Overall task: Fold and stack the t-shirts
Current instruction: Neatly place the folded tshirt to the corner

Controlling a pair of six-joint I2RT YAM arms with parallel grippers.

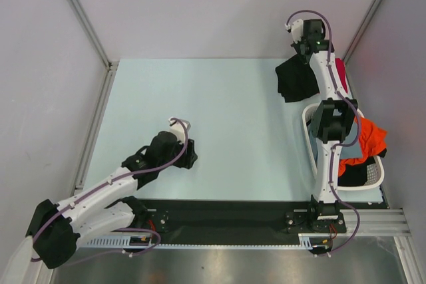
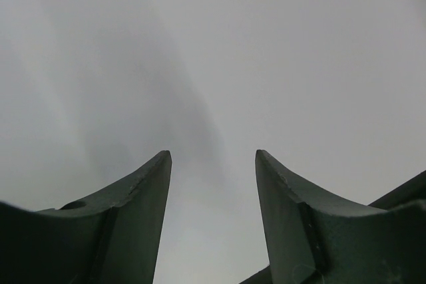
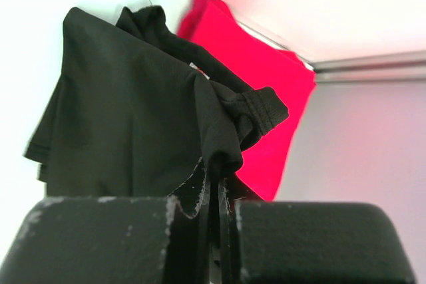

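My right gripper (image 1: 305, 54) is raised at the far right and shut on a black t-shirt (image 1: 296, 79), which hangs folded from it above the table. In the right wrist view the black t-shirt (image 3: 133, 118) is pinched between the closed jaws (image 3: 219, 177), and a red t-shirt (image 3: 266, 91) shows behind it. The red t-shirt (image 1: 341, 71) lies at the table's right edge. An orange t-shirt (image 1: 366, 141) drapes over the white basket (image 1: 377, 179). My left gripper (image 1: 190, 154) is open and empty, low over the table (image 1: 219, 111); the left wrist view shows its parted fingers (image 2: 143, 197) over bare surface.
The basket stands at the right front beside the right arm, with dark cloth in it. Metal frame rails run along the left (image 1: 93, 124) and far right sides. Grey walls enclose the table.
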